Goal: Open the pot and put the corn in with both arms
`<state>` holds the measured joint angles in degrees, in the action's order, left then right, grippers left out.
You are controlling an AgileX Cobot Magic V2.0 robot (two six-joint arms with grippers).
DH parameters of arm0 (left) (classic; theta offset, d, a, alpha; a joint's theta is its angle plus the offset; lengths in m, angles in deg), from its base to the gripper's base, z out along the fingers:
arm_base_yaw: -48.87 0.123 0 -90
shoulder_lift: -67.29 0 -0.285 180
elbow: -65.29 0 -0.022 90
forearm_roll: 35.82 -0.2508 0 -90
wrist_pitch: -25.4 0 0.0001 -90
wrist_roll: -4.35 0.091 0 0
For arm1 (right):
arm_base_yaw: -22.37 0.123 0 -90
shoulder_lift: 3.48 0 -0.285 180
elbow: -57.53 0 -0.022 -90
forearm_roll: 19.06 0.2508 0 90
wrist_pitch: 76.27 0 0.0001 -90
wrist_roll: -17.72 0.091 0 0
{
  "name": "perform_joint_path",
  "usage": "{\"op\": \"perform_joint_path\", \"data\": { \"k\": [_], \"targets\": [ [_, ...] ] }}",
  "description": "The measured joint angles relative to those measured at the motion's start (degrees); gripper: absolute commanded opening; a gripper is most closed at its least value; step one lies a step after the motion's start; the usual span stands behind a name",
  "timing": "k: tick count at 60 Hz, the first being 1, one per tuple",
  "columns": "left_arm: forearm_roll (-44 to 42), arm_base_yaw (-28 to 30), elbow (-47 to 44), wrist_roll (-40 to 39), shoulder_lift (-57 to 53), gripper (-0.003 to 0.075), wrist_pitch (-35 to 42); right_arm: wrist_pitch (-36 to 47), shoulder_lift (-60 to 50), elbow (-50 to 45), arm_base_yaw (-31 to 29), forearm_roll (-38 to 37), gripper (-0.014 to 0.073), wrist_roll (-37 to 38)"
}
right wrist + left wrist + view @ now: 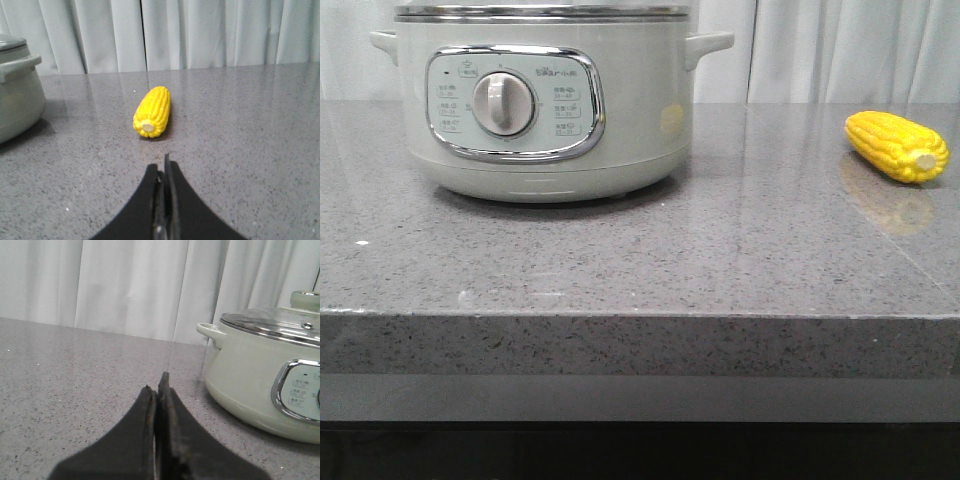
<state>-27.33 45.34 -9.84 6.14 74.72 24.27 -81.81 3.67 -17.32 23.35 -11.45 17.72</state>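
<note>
We judge the step in hand to be the opening of the pot, whose glass lid sits closed on the steel rim. To do this well, we would spread the left gripper, whose fingers are pressed together with nothing between them, approach the lid knob from above, close squarely on it, and lift straight up so the lid clears the rim without dragging. The right gripper is likewise pressed together and empty; it points toward the corn, and we would part it before closing across the cob's middle. The pot, pale grey-green with a chrome-framed control panel and central dial, stands at the left of the grey speckled countertop. The corn, bright yellow with a pale stub end, lies on its side well apart from the pot, at the right
</note>
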Motion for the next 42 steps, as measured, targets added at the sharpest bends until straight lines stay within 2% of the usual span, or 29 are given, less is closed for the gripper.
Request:
{"op": "perform_joint_path", "data": {
  "k": [16,25,30,42],
  "targets": [
    [0.0,0.0,18.91,-0.09,5.29,-0.002,-12.07,-13.12,1.72,16.86,0.0,-1.22,-0.0069,-0.44],
    [0.0,0.0,30.32,-0.09,13.12,-0.002,-22.67,-18.66,8.42,26.72,0.0,-1.45,-0.0069,-0.53],
    [0.0,0.0,34.85,-0.09,17.49,-0.002,-26.12,-21.28,12.65,30.81,0.0,-1.45,-0.0069,-0.53],
    [0.0,0.0,39.03,-0.09,24.76,-0.002,-27.14,-24.46,21.78,35.23,0.0,-1.45,-0.0069,-0.53]
  ]
}}
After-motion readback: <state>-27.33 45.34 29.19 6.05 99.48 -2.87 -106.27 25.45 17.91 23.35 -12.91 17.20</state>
